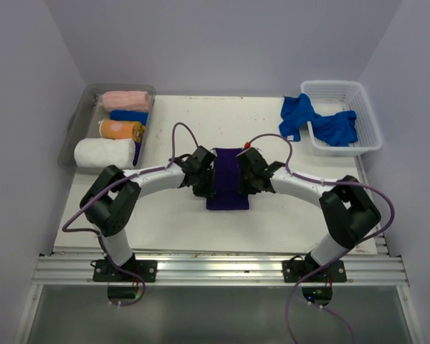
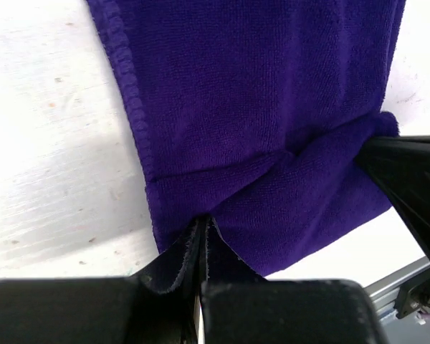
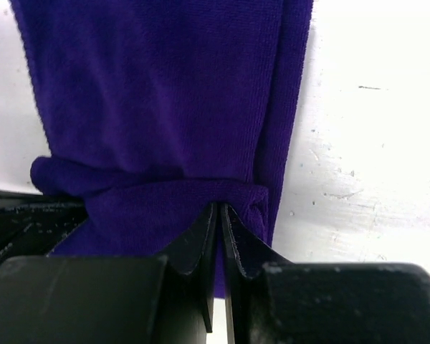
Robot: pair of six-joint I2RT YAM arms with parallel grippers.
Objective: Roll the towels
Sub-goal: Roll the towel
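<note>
1. Starting the roll is the step in hand, I judge: the dark purple towel [image 1: 227,179] lies as a long strip in the middle of the desk [image 1: 294,215], its near end puckered into a small fold.
2. The left claw [image 2: 203,233] is pinched together on the towel's near left corner. The right claw [image 3: 221,215] is clamped on the near right corner.
3. Move both claws away from the arm bases at one pace, so the fold turns over evenly. If one leads, the roll likely comes out cone-shaped.
4. Stay low over the desk, so the far part of the strip lies flat and does not drag.
5. Make the opening turn small and tight, because a loose core probably slackens.
6. Watch the side hems: they should stack, not spiral outward.
7. Let go only once the fold rests on cloth. The rolled towels [image 1: 104,152] in the clear bin [image 1: 72,136] show the shape to aim for. The royal blue towels [image 1: 301,115] lie partly in the white basket [image 1: 344,150] and partly over its left rim.
</note>
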